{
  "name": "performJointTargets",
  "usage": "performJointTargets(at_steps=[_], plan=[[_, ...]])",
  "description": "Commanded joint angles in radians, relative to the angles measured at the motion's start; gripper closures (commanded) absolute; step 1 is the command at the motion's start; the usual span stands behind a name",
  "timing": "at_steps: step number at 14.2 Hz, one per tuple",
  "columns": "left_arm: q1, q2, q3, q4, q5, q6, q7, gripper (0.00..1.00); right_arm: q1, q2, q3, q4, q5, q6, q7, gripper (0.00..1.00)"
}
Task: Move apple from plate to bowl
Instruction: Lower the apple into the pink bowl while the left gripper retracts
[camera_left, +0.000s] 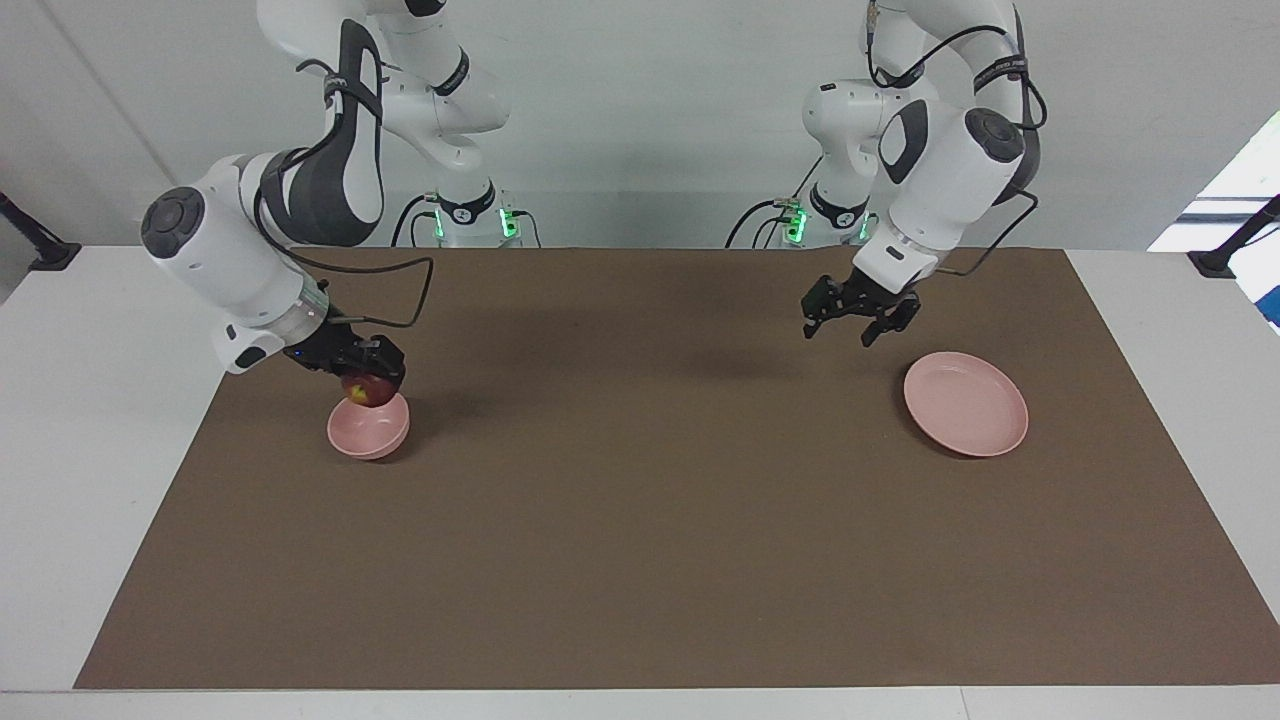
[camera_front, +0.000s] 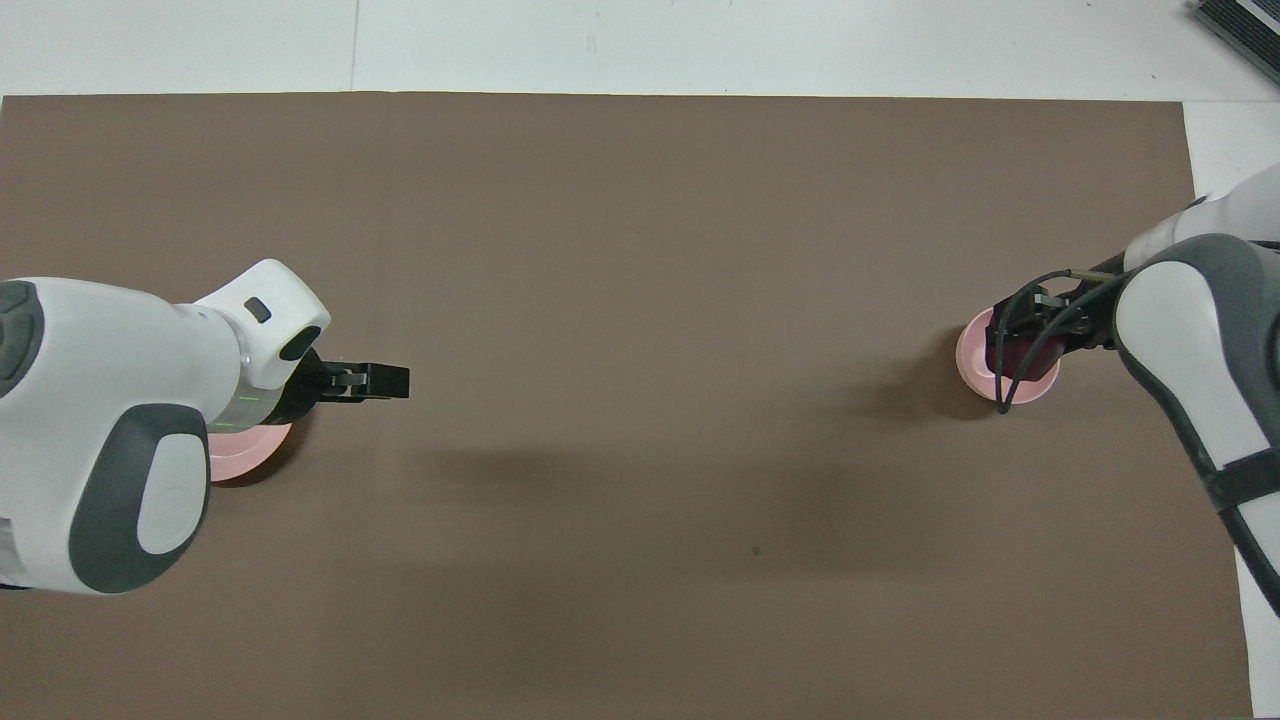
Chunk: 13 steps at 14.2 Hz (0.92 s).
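The dark red apple (camera_left: 368, 389) is between the fingers of my right gripper (camera_left: 372, 378), which holds it just over the opening of the small pink bowl (camera_left: 366, 436) at the right arm's end of the table. In the overhead view the right gripper (camera_front: 1022, 345) and the apple (camera_front: 1038, 352) cover most of the bowl (camera_front: 972, 365). The flat pink plate (camera_left: 965, 403) lies bare at the left arm's end. My left gripper (camera_left: 842, 327) hangs open and empty over the mat beside the plate. In the overhead view the left gripper (camera_front: 385, 381) shows, and the arm hides most of the plate (camera_front: 248, 450).
A brown mat (camera_left: 640, 520) covers the white table (camera_left: 100, 420). Black clamp mounts (camera_left: 45, 255) stand at the table's corners near the robots. Nothing else lies on the mat between bowl and plate.
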Motion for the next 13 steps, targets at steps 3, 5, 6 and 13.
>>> performJointTargets(at_steps=[3,5,6,13], plan=[[-0.029,0.037,0.11,0.234,0.136,-0.242,0.005,0.0,-0.019,0.018,0.009,-0.019,-0.072,0.064,-0.077,1.0],[-0.077,0.057,0.166,0.377,0.168,-0.391,0.02,0.0,-0.018,0.018,0.009,-0.032,-0.078,0.084,-0.085,1.0],[-0.086,0.061,0.179,0.442,0.169,-0.455,0.022,0.0,-0.013,0.018,0.009,-0.032,-0.084,0.084,-0.082,1.0],[-0.072,0.097,0.204,0.718,0.202,-0.755,0.043,0.0,-0.004,0.093,0.012,-0.018,-0.072,0.202,-0.059,1.0]])
